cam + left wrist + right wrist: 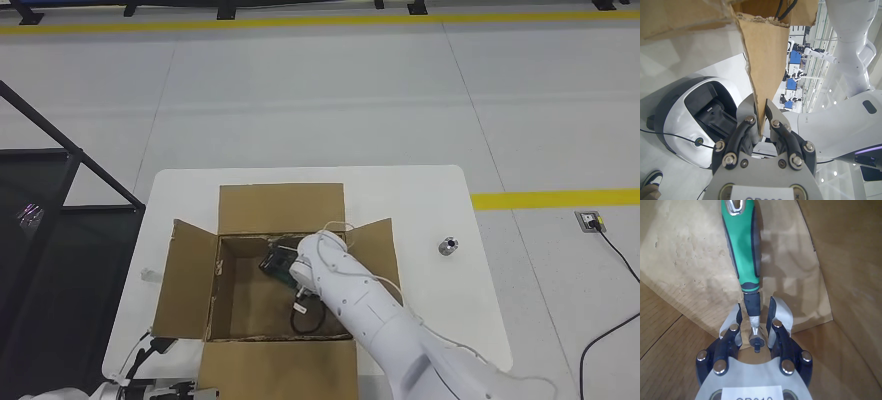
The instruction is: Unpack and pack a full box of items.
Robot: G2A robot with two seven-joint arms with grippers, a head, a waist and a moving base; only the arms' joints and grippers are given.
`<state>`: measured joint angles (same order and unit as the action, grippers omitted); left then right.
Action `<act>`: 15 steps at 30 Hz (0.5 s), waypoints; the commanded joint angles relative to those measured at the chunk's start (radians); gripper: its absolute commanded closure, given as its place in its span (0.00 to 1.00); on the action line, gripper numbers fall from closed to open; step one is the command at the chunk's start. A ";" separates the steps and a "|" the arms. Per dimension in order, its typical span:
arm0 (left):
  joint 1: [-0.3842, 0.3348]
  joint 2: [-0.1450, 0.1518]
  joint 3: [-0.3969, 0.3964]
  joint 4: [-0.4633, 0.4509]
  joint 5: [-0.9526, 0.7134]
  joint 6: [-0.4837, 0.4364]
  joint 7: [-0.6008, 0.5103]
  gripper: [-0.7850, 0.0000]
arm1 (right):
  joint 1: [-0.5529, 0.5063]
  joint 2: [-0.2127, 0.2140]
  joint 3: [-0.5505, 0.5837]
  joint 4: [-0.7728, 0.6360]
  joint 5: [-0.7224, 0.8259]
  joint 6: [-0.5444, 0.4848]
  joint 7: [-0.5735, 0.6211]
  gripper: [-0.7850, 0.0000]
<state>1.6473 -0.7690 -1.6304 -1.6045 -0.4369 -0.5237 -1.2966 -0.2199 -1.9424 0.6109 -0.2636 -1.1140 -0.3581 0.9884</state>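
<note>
Right claw (755,303), a little open, straddles the green-handled metal wrench (743,247) pointing to ten o'clock in the brown cardboard box (280,208); left claw (761,106) pinches its flap (764,56)

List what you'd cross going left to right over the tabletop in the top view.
small pale object near the table's left edge → open cardboard box → small metal cylinder

Green-black ratchet handle (742,247), brown box (280,208)
</note>
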 commanded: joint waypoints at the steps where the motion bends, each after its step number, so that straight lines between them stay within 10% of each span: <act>1: -0.002 0.003 0.004 0.004 -0.007 -0.004 0.004 1.00 | 0.000 -0.001 0.000 -0.001 -0.002 -0.010 0.000 0.59; 15: -0.003 0.023 0.025 0.007 -0.021 -0.020 0.020 1.00 | -0.005 -0.009 0.000 0.014 -0.012 0.013 0.017 0.71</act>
<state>1.6437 -0.7470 -1.6059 -1.5973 -0.4570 -0.5429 -1.2774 -0.2245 -1.9504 0.6113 -0.2485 -1.1248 -0.3437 1.0046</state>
